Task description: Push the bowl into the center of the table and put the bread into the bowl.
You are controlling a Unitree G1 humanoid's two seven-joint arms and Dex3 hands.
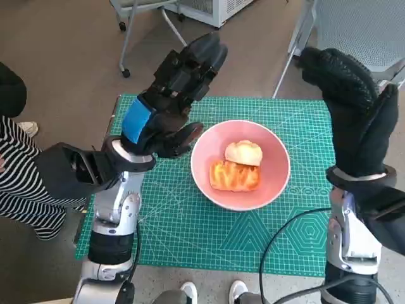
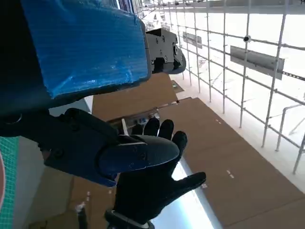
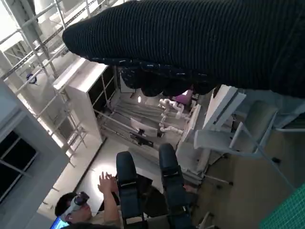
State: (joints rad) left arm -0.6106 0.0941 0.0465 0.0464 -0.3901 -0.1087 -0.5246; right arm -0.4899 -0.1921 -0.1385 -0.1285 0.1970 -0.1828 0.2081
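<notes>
The pink bowl (image 1: 275,180) sits near the middle of the green cutting mat (image 1: 190,234). Inside it lie a pale round bun (image 1: 243,152) and a golden-orange bread (image 1: 235,176), touching each other. My left hand (image 1: 171,95) is raised above the mat's far left part, to the left of the bowl, fingers stretched out and holding nothing. My right hand (image 1: 354,107) is raised at the mat's right edge, gloved fingers straight, thumb apart, also empty. The left wrist view shows the left hand's fingers (image 2: 128,155) with the right hand (image 2: 152,191) spread beyond them.
A person in striped clothing (image 1: 19,171) sits at the left edge. A chair frame (image 1: 130,31) and another chair (image 1: 361,31) stand beyond the table. White shoes (image 1: 212,292) show at the near edge. In the right wrist view a person (image 3: 81,205) raises a hand.
</notes>
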